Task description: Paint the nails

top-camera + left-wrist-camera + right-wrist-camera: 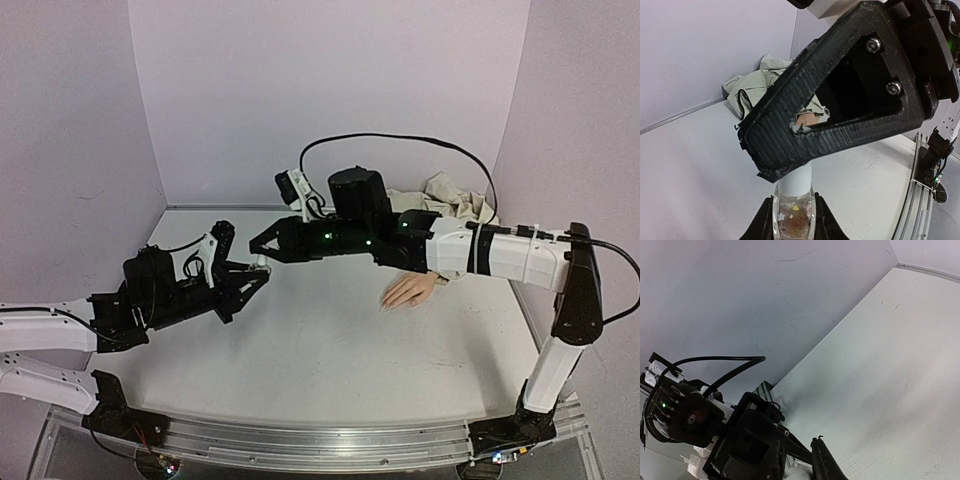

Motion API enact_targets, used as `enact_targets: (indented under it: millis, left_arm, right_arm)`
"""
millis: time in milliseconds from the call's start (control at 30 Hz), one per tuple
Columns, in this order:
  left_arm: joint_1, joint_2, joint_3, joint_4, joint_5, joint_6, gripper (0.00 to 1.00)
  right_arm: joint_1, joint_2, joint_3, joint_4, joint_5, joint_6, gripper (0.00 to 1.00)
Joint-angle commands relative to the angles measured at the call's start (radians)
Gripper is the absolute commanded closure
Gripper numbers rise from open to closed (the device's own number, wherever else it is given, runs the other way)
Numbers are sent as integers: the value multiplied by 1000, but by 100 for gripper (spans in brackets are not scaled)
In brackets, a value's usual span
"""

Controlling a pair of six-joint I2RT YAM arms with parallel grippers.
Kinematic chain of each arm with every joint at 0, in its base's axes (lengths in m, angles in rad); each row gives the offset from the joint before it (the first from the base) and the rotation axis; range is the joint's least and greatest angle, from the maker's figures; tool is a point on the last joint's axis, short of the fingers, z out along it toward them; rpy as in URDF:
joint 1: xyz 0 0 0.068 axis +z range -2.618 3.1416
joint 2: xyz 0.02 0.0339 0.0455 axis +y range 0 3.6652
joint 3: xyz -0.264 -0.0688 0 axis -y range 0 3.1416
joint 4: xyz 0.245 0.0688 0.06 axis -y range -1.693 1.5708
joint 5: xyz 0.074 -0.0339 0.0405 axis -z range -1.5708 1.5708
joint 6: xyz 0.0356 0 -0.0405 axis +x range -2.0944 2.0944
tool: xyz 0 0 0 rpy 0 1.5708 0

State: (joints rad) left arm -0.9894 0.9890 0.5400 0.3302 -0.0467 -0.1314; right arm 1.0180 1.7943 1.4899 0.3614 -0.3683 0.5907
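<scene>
The pale mannequin hand (412,290) lies palm down on the table, fingers pointing left; its nails (386,303) are too small to make out. Its beige sleeve (455,200) runs behind my right arm. My left gripper (258,272) is shut on a small clear bottle (794,220) with a white cap (795,182), held upright above the table at centre left. My right gripper (260,248) meets it from the right, and its fingers (826,462) close on the cap (801,473). One right finger (840,100) covers the cap's top in the left wrist view, with the hand (807,120) showing through its opening.
The crumpled beige jacket (757,82) lies in the back right corner against the wall. The table's metal rail (320,440) runs along the near edge. My left arm (690,415) fills the lower left of the right wrist view.
</scene>
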Motion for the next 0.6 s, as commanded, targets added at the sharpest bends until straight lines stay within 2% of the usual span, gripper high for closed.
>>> enact_targets:
  millis: [0,67,133,233,267,300,333,400,433,533,567]
  left_arm:
    - [-1,-22,55,24,18,-27,100]
    - [-2,-28,59,24,36,-45,100]
    - [-2,-36,65,24,70,-59,100]
    - [-2,-49,72,24,113,-82,100]
    - [0,-51,73,24,123,-86,100]
    - [0,-53,74,23,139,-89,100]
    - [0,-55,75,24,154,-92,100]
    - [6,-65,72,26,222,-101,100]
    - [13,-74,73,31,289,-105,100]
    - [44,-91,81,78,598,-129,100]
    - [48,-90,87,104,709,-143,100]
  right_arm:
    - [5,-3,18,78,-70,3,81]
    - [4,-7,10,78,-81,-10,80]
    - [-4,-12,2,77,-109,-26,71]
    - [-13,-28,-17,78,-128,-45,67]
    - [-13,-32,-20,78,-139,-56,77]
    - [-13,-33,-17,79,-160,-69,92]
    - [-15,-35,-17,78,-177,-81,100]
    - [-17,-50,-29,84,-231,-140,100]
    - [-21,-66,-39,87,-286,-187,100]
    - [-24,-92,-71,114,-787,-379,100]
    - [-23,-104,-92,121,-897,-427,100]
